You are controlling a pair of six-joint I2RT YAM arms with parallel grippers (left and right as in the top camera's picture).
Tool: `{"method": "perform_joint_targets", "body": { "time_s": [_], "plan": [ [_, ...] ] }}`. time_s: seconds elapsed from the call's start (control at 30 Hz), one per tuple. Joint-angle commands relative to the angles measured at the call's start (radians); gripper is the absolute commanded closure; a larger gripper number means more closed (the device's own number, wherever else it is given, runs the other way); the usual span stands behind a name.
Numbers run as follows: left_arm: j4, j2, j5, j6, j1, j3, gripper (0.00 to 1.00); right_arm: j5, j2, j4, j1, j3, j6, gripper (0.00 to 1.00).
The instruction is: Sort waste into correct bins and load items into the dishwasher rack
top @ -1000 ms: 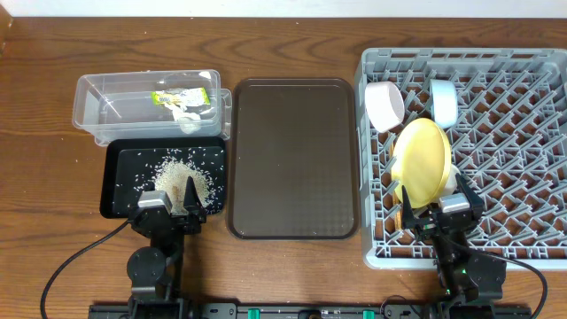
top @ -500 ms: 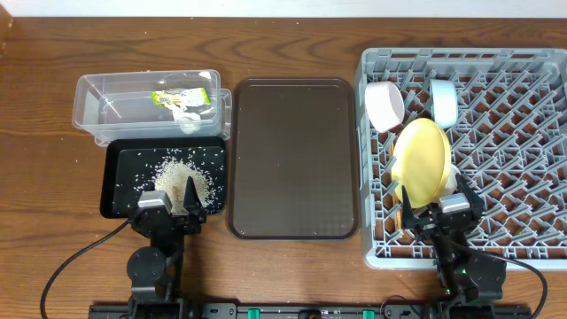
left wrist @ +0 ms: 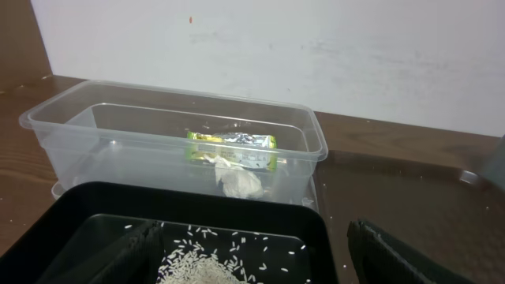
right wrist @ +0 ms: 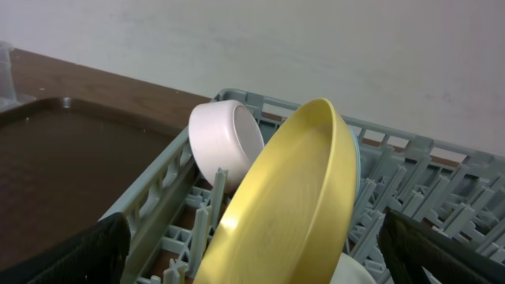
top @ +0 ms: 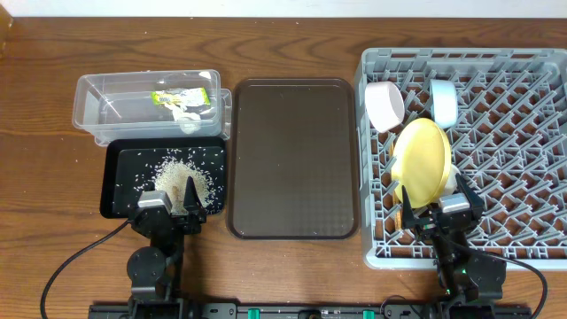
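Observation:
The clear tub (top: pixel 146 105) holds the green-and-yellow wrapper (left wrist: pixel 233 142) and crumpled tissue (left wrist: pixel 237 180). In front of it, rice grains (top: pixel 182 182) lie heaped in the black tray (top: pixel 120 177). My left gripper (top: pixel 170 206) hovers open at that tray's near edge, its fingers (left wrist: pixel 402 252) straddling the rice with nothing held. In the grey dishwasher rack (top: pixel 532 133) the yellow plate (top: pixel 423 159) stands on edge, with the white bowl (top: pixel 384 105) and light-blue bowl (top: pixel 443 100) behind it. My right gripper (top: pixel 440 208) is open just before the plate (right wrist: pixel 292 205), holding nothing.
The brown serving tray (top: pixel 292 159) lies between the bins and the rack. A pale rounded piece (top: pixel 455 180) peeks out at the plate's lower right. The rack's upright pegs and front wall (right wrist: pixel 158 205) stand close to my right fingers.

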Motion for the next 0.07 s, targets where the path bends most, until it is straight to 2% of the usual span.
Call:
{"method": "perform_joint_targets", "body": {
  "time_s": [0.0, 0.03],
  "plan": [
    [-0.047, -0.007, -0.013, 0.013, 0.005, -0.014, 0.22, -0.009, -0.005, -0.003, 0.009, -0.002, 0.011, 0.01],
    [-0.047, -0.007, -0.013, 0.013, 0.005, -0.014, 0.23, -0.009, -0.005, -0.003, 0.009, -0.002, 0.011, 0.01]
  ]
}}
